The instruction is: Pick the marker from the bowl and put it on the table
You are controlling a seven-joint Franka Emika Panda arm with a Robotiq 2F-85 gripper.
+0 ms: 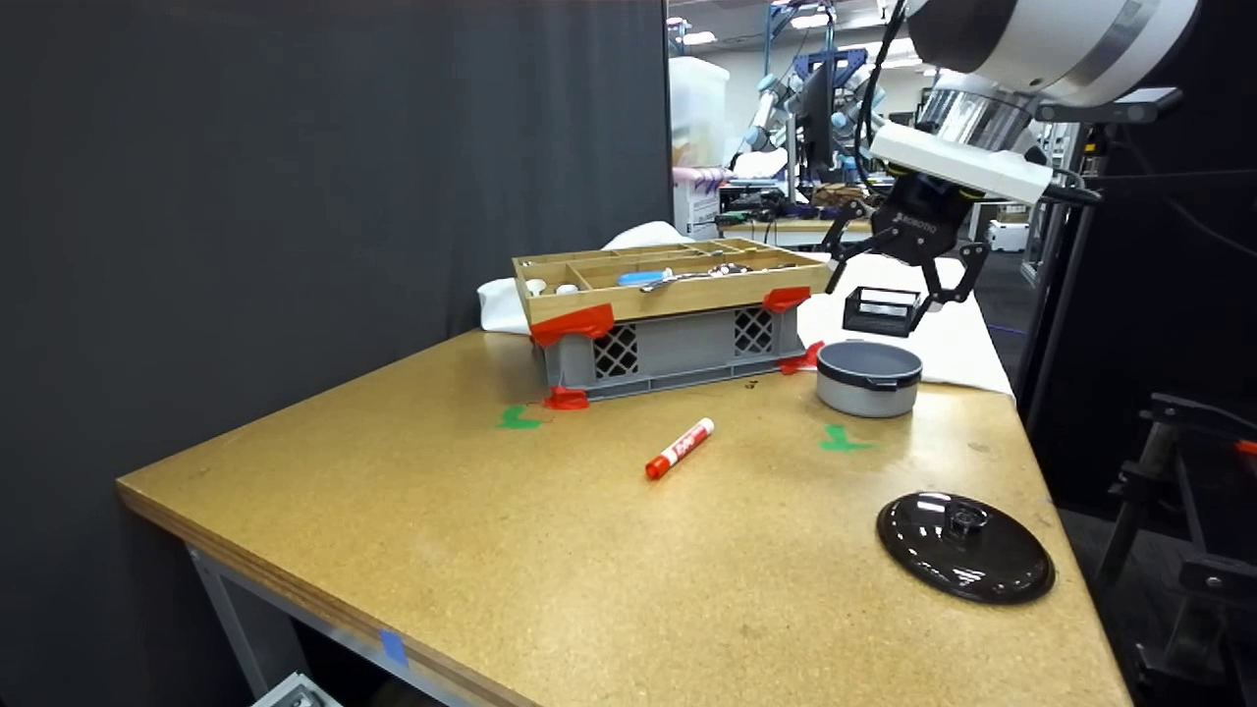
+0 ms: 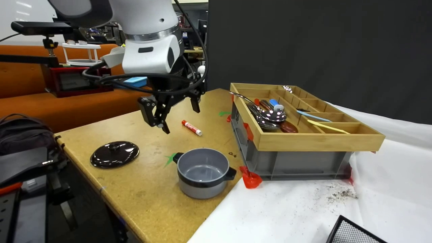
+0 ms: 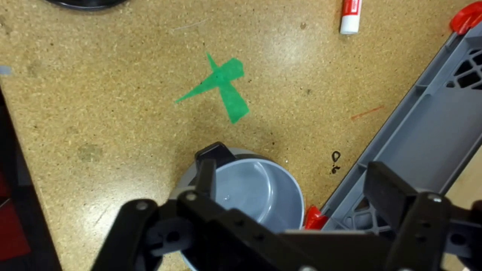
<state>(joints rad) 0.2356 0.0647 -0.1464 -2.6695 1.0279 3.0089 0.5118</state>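
Observation:
The red marker with a whitish end lies on the tan table. It also shows in an exterior view, and its white end shows at the top of the wrist view. The grey bowl, with a black band and handles, stands on the table beside the crate; its visible inside holds nothing in an exterior view. My gripper is open and empty, raised above the table near the bowl. In the wrist view the gripper hides the bowl's lower part.
A grey crate carries a wooden divided tray with utensils. A black round lid lies near the table edge. A white sheet and a black mesh box are beside the crate. Green tape marks the table.

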